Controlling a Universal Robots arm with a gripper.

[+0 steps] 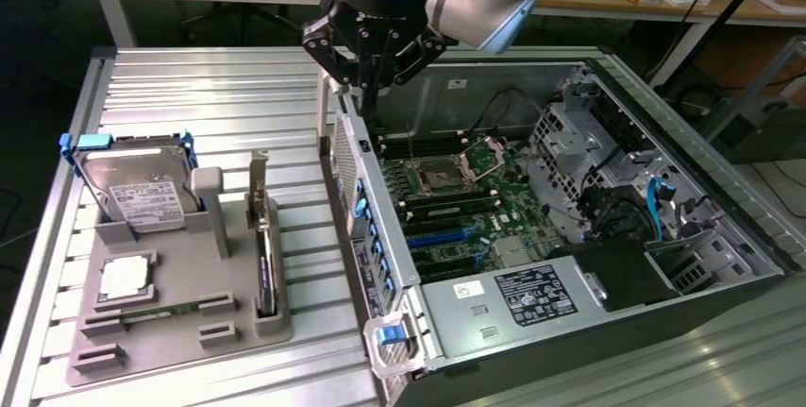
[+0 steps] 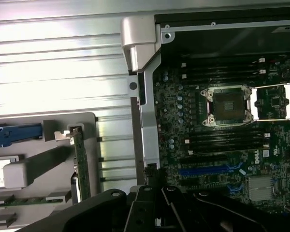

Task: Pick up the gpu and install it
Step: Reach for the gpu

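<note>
Right, in the exterior view your gripper [image 1: 370, 97] hangs over the far end of the computer case's [image 1: 705, 265] rear wall. Its fingers [image 1: 369, 84] are pressed together and pinch nothing. The gpu [image 1: 263, 237] is not in hand. It stands on edge in the grey holder [image 1: 151, 341] on the desk [image 1: 189, 95], and the same holder carries the hard drive [image 1: 142, 195]. From the fingers, the gpu lies toward the exterior view's left and nearer the camera, well apart from them. Its long axis runs far to near, roughly parallel to that wall.

In the wrist view, your gripper [image 2: 153, 186] sits just above the wall. The motherboard [image 2: 222, 145] is on one side of the wall, and the gpu [image 2: 80, 166] is on the other, in its holder with its thin top edge up. You have the wall standing between the card and the board.
</note>
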